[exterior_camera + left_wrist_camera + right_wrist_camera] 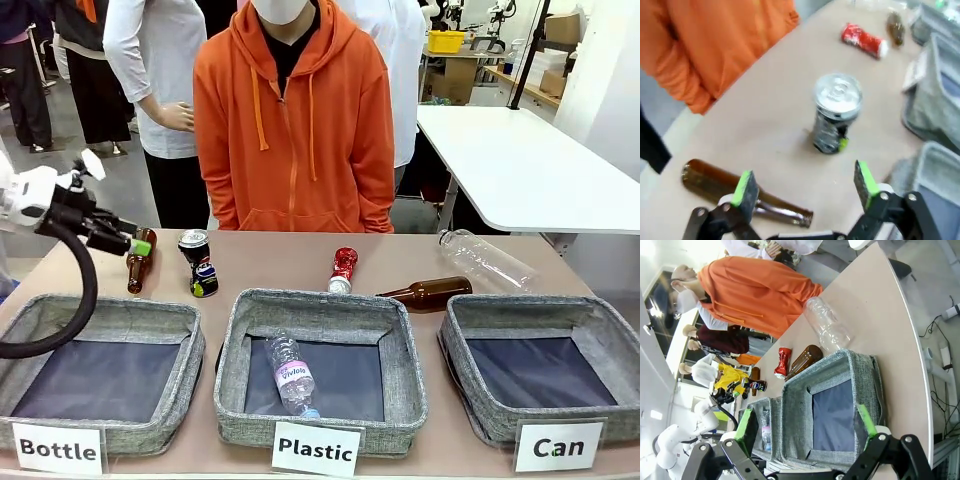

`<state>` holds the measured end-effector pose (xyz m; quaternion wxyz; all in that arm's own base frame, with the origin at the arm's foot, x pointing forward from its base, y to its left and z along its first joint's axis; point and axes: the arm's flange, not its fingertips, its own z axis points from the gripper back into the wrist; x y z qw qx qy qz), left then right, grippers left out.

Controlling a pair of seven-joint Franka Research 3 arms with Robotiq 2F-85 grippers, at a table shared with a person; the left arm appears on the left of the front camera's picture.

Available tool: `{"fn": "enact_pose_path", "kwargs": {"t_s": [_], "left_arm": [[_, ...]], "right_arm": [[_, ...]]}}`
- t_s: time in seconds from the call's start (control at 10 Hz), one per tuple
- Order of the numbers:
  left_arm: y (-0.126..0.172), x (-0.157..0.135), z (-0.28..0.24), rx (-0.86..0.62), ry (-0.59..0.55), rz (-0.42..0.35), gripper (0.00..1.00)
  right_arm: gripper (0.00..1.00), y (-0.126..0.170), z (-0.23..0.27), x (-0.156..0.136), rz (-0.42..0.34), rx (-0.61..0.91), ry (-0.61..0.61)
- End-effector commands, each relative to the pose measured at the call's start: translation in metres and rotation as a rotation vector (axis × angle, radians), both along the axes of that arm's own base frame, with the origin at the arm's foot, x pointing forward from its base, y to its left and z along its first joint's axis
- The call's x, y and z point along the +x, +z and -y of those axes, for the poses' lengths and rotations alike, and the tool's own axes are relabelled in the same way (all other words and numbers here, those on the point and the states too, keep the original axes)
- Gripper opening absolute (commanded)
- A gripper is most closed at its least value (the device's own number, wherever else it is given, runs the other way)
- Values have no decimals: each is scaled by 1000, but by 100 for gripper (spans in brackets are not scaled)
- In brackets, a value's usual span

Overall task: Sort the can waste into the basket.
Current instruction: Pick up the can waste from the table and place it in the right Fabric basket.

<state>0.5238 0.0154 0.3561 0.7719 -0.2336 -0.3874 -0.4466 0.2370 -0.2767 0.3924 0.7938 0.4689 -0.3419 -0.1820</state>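
While the left hand [137, 245] hangs wide open and empty above the far-left part of the tabletop [270, 262], the black can [198, 263] stands on end just to its right. In the left wrist view the can sits ahead of the spread fingers, clear of both green pads; 1 brown bottle [140, 262] lies on its side close below that hand, just left of the can.

The red can [343, 270] lies crushed near the middle of the far side, just behind the far rim of the Plastic basket [320, 300]; a 2nd brown bottle [428, 292] lies to its right, near that basket's far-right corner, and whether it touches the rim I cannot tell; a clear bottle [487, 260] lies on its side beyond the Can basket [540, 310]. That basket sits at the near right with its dark liner bare; the right hand [805, 425] hangs short of it, open wide, holding nothing.

Counted: 2 cans, both out on the tabletop; 2 brown bottles; 2 clear bottles, 1 of them inside the Plastic basket; 3 baskets in a row along the near edge, the Bottle basket [100, 310] at the left.

Bare tabletop lies between the 2 cans; only narrow gaps part the baskets; a person in an orange hoodie [295, 130] stands at the far edge, behind the cans.
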Motion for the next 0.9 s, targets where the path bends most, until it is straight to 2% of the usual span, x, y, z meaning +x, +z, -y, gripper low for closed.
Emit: {"fn": "enact_pose_path", "kwargs": {"t_s": [0.0,0.1,0.2,0.4,0.5,0.6,0.8], "left_arm": [[-4,-4,-3,23,-261,-27,100],[-6,-3,6,13,-267,-69,100],[-8,-5,5,19,-118,-30,100],[-8,-5,5,19,-118,-30,100],[-12,-7,8,25,-185,-56,100],[-17,15,8,-22,-172,-36,100],[-18,31,11,-76,-265,-20,100]], "right_arm": [[100,0,2,2,41,-2,-3],[100,0,2,2,41,-2,-3],[100,0,2,2,41,-2,-3],[100,0,2,2,41,-2,-3],[100,0,2,2,41,-2,-3],[100,0,2,2,41,-2,-3],[100,0,2,2,41,-2,-3]]}}
